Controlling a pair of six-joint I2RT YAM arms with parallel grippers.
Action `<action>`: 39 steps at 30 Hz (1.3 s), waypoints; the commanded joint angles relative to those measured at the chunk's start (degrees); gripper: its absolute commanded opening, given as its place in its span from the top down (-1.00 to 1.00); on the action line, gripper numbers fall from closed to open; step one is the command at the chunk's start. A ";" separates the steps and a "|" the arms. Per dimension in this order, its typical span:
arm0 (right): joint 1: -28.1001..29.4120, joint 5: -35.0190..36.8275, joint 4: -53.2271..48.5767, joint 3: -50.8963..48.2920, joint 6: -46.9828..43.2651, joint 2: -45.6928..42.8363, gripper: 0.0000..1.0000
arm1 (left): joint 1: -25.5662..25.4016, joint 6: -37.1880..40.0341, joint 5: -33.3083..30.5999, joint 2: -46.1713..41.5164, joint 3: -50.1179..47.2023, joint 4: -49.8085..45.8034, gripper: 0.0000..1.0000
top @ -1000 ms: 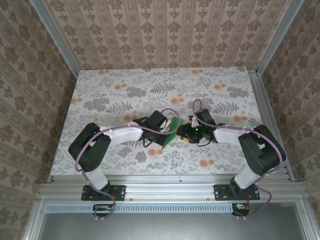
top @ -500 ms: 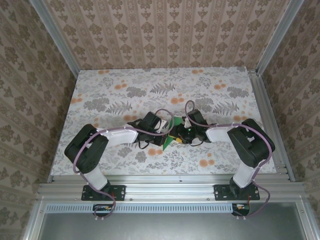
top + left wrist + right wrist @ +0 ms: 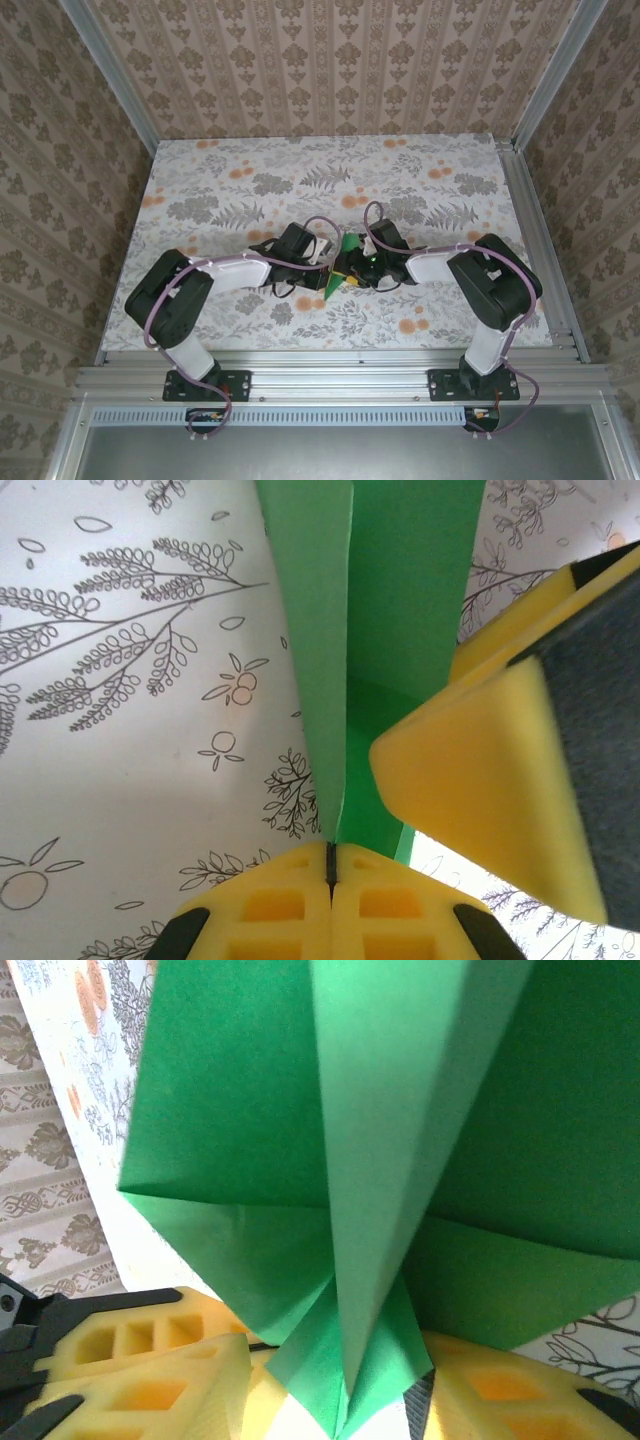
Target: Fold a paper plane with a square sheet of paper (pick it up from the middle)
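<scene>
Robotics lab test cell. Evidence:
- aluminium extrusion frame [image 3: 110, 70] boxing the workspace
- 3 wallpapered panel walls [image 3: 330, 60]
- floral-print tabletop [image 3: 250, 170]
- 2 cabled robot arms, left arm [image 3: 240, 270] and right arm [image 3: 445, 265], bolted to a metal rail [image 3: 340, 382] at the near edge

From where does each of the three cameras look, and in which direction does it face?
Top external: above and behind the arms, looking down at the floral table; both arms show, meeting at the green paper.
Left wrist: on the left arm, looking along the left end effector, shut on the paper.
Right wrist: on the right arm, looking past the right end effector at the paper's folds.
Both wrist views share the paper.
</scene>
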 commanded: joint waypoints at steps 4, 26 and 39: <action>0.69 0.34 -0.59 1.28 -0.01 0.77 0.11 | 1.44 -2.61 3.51 -2.19 -1.59 2.49 0.96; 1.60 0.78 -2.59 4.53 0.03 3.45 0.65 | 4.11 -6.96 8.10 -2.72 -4.71 8.13 0.95; 2.08 1.97 -7.40 6.98 -2.34 4.99 0.62 | 5.77 -8.70 9.73 -3.32 -6.59 11.07 0.96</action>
